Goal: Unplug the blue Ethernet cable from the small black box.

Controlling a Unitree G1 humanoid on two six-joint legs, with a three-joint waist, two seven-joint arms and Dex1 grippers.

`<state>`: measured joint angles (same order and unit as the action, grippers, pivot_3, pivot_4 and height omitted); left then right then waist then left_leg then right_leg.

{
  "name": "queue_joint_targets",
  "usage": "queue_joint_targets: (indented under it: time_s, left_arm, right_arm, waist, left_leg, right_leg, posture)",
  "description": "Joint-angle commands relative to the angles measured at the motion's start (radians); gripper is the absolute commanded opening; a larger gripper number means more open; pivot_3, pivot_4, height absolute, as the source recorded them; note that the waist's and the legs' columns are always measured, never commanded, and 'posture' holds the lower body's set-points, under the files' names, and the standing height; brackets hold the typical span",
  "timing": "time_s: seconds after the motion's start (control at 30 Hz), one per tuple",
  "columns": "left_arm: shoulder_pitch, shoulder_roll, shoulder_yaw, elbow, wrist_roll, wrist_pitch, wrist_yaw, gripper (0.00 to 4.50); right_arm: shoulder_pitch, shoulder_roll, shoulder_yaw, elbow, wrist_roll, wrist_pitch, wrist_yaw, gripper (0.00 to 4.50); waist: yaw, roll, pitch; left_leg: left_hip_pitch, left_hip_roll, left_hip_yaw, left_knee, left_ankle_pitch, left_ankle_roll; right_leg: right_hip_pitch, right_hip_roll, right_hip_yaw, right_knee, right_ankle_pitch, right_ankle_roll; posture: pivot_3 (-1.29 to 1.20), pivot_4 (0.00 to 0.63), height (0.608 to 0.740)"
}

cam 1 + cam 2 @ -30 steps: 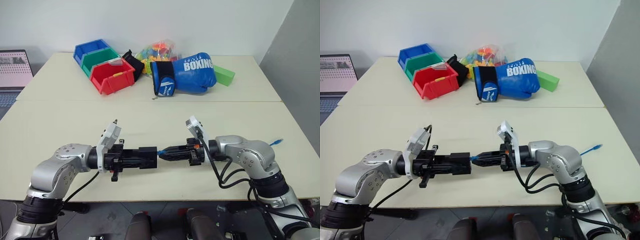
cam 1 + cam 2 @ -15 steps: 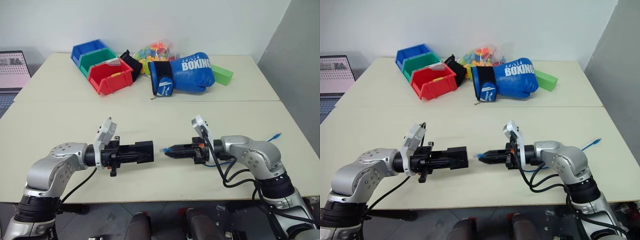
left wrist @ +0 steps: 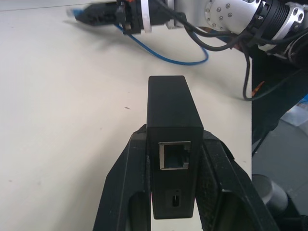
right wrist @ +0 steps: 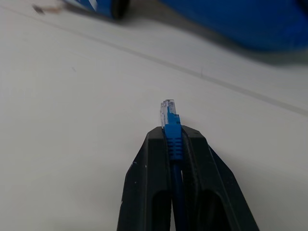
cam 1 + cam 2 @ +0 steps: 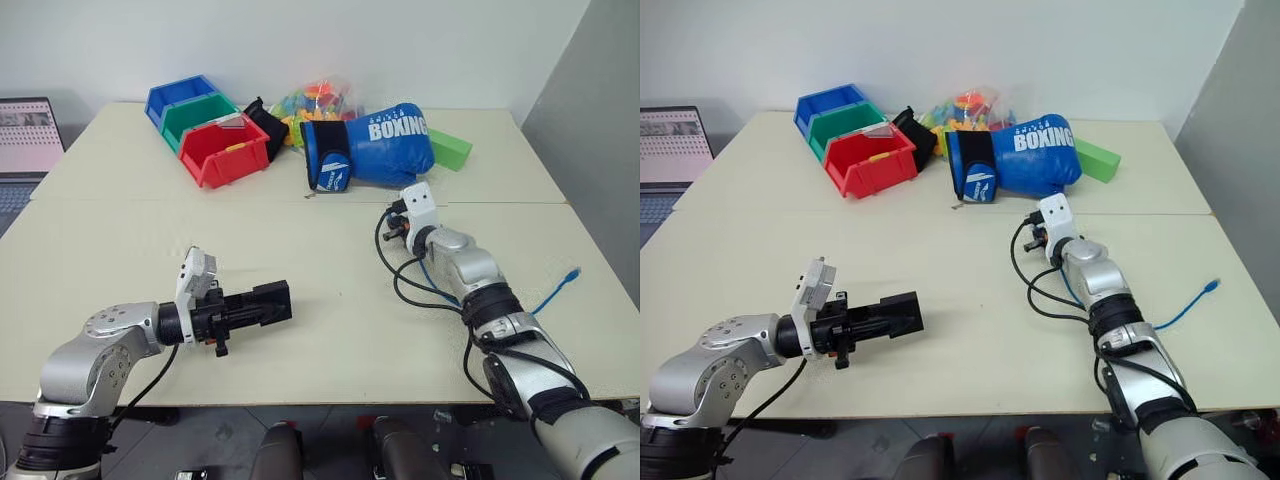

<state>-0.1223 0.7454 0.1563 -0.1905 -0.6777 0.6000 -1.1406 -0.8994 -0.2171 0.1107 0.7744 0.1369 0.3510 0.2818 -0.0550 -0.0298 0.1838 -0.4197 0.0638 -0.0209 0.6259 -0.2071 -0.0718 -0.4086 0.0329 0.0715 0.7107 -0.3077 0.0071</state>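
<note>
Boxing glove (image 5: 385, 148), bins (image 5: 205, 130) beyond unplugged cable (image 4: 172, 132).

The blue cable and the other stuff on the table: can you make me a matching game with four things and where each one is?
Things:
1. small matte black rectangular box
2. thin bright blue Ethernet cable
3. red plastic bin
4. big blue boxing glove

Places or states:
A. lies at the far side of the table, beside the green block
B. pinched in the left gripper, its port bare
C. clear plug sticks out of the shut right gripper
D. nearest of a row of three bins

Pairs: 1-B, 2-C, 3-D, 4-A
</note>
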Motion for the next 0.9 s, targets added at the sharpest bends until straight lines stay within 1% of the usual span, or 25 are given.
queue_joint_targets:
  time_s: [0.03, 0.07, 0.1, 0.13, 0.17, 0.2, 0.23, 0.37, 0.4, 0.47, 0.53, 0.63, 0.7, 0.8, 0.9]
  left_arm:
    - [0.003, -0.014, 0.014, -0.017, 0.017, -0.046, 0.022, 0.78]
    - [0.002, -0.019, 0.014, -0.012, 0.021, -0.053, 0.029, 0.78]
    - [0.001, -0.024, 0.015, -0.008, 0.024, -0.058, 0.036, 0.78]
    - [-0.006, -0.032, 0.015, 0.004, 0.035, -0.070, 0.050, 0.78]
    - [-0.021, -0.045, 0.019, 0.025, 0.052, -0.086, 0.076, 0.78]
    - [-0.049, -0.068, 0.025, 0.059, 0.085, -0.121, 0.125, 0.78]
    - [-0.084, -0.092, 0.030, 0.096, 0.124, -0.161, 0.185, 0.78]
    - [-0.206, -0.167, 0.055, 0.259, 0.282, -0.334, 0.405, 0.78]
    - [-0.233, -0.182, 0.065, 0.309, 0.317, -0.386, 0.459, 0.78]
    - [-0.276, -0.202, 0.084, 0.393, 0.362, -0.461, 0.538, 0.78]
    - [-0.306, -0.216, 0.097, 0.463, 0.393, -0.523, 0.595, 0.78]
    - [-0.336, -0.230, 0.109, 0.565, 0.434, -0.616, 0.662, 0.78]
    - [-0.349, -0.249, 0.123, 0.636, 0.431, -0.666, 0.685, 0.78]
    - [-0.368, -0.270, 0.132, 0.753, 0.442, -0.728, 0.717, 0.78]
    - [-0.377, -0.275, 0.131, 0.827, 0.448, -0.751, 0.728, 0.78]
  right_arm:
    - [-0.059, 0.009, -0.036, 0.080, -0.017, -0.033, 0.002, 0.88]
    - [-0.060, 0.011, -0.042, 0.087, -0.017, -0.036, 0.008, 1.04]
    - [-0.061, 0.013, -0.049, 0.089, -0.015, -0.037, 0.013, 1.38]
    - [-0.060, 0.014, -0.060, 0.081, -0.007, -0.032, 0.016, 1.51]
    - [-0.052, 0.010, -0.066, 0.054, -0.004, -0.026, 0.024, 1.81]
    - [-0.034, 0.000, -0.066, -0.005, 0.000, -0.013, 0.045, 2.02]
    - [-0.003, -0.016, -0.060, -0.096, 0.004, 0.010, 0.076, 2.29]
    - [0.125, -0.071, -0.011, -0.464, 0.025, 0.095, 0.193, 3.07]
    - [0.157, -0.080, 0.002, -0.565, 0.049, 0.127, 0.231, 3.39]
    - [0.204, -0.099, 0.036, -0.741, 0.100, 0.184, 0.313, 3.84]
    - [0.231, -0.115, 0.065, -0.871, 0.148, 0.245, 0.374, 4.34]
    - [0.242, -0.131, 0.105, -1.009, 0.203, 0.329, 0.429, 4.34]
    - [0.229, -0.137, 0.137, -1.060, 0.217, 0.365, 0.453, 4.34]
    - [0.208, -0.136, 0.162, -1.073, 0.219, 0.392, 0.464, 4.34]
    - [0.200, -0.138, 0.172, -1.069, 0.214, 0.401, 0.472, 4.34]
  waist:
    - [-0.002, 0.000, 0.000]
    - [-0.002, 0.000, 0.000]
    - [-0.002, 0.000, 0.000]
    - [-0.002, 0.000, 0.000]
    - [-0.002, 0.000, 0.000]
    - [-0.002, 0.000, 0.000]
    - [-0.001, 0.001, 0.001]
    - [0.014, 0.001, 0.001]
    - [0.016, 0.001, 0.001]
    - [0.013, 0.001, 0.001]
    - [0.007, 0.001, 0.001]
    - [0.005, 0.001, 0.001]
    - [0.006, 0.001, 0.000]
    - [0.010, 0.001, 0.000]
    - [0.012, 0.000, 0.000]
  left_leg:
    - [0.000, 0.000, 0.000, 0.000, 0.000, 0.000]
    - [0.000, 0.000, 0.000, 0.000, 0.000, 0.000]
    - [0.000, 0.000, -0.001, 0.000, 0.000, 0.000]
    - [0.001, 0.000, -0.001, 0.000, 0.000, 0.000]
    - [0.001, 0.000, -0.001, 0.000, 0.000, 0.000]
    - [0.001, 0.000, -0.001, 0.000, 0.000, 0.000]
    - [0.001, 0.000, -0.001, 0.000, 0.000, 0.000]
    - [-0.001, 0.000, -0.002, 0.001, 0.000, 0.000]
    - [-0.001, 0.000, -0.002, 0.001, 0.000, 0.000]
    - [-0.001, 0.000, -0.002, 0.001, 0.000, 0.000]
    - [-0.001, 0.000, -0.002, 0.000, 0.000, 0.000]
    - [-0.001, 0.001, -0.002, 0.000, 0.000, 0.000]
    - [-0.001, 0.000, -0.003, 0.001, 0.000, 0.000]
    - [-0.001, 0.000, -0.003, 0.002, 0.000, 0.000]
    - [-0.001, 0.000, -0.003, 0.002, 0.000, 0.000]
  right_leg:
    - [0.000, 0.000, 0.000, 0.000, 0.000, 0.000]
    - [0.000, 0.000, 0.000, 0.000, 0.000, 0.000]
    - [0.000, 0.000, 0.000, 0.001, 0.000, 0.000]
    - [0.000, 0.000, 0.000, 0.001, 0.000, 0.000]
    - [0.000, 0.000, 0.000, 0.001, 0.000, 0.000]
    - [0.000, 0.000, 0.000, 0.001, 0.000, 0.000]
    - [0.000, 0.000, 0.000, 0.001, 0.000, 0.000]
    - [0.000, 0.000, -0.001, 0.001, 0.000, 0.001]
    - [0.000, 0.000, -0.001, 0.001, 0.000, 0.001]
    - [0.000, 0.000, -0.001, 0.001, 0.000, 0.001]
    - [0.000, 0.000, -0.001, 0.001, 0.000, 0.000]
    - [0.000, 0.000, -0.002, 0.002, 0.000, 0.001]
    - [0.000, 0.000, -0.003, 0.002, 0.000, 0.001]
    - [0.001, 0.000, -0.005, 0.002, 0.000, 0.002]
    - [0.001, 0.000, -0.006, 0.002, 0.000, 0.002]
  posture:
    - [0.00, 0.150, 0.740]
    - [0.00, 0.150, 0.740]
    - [0.00, 0.150, 0.740]
    - [0.00, 0.150, 0.740]
    - [0.00, 0.150, 0.740]
    - [0.00, 0.150, 0.740]
    - [0.00, 0.150, 0.740]
    - [0.00, 0.150, 0.740]
    - [0.00, 0.150, 0.740]
    - [0.00, 0.150, 0.740]
    - [0.00, 0.150, 0.740]
    - [0.00, 0.150, 0.740]
    - [0.00, 0.150, 0.740]
    - [0.00, 0.150, 0.740]
    - [0.00, 0.150, 0.740]
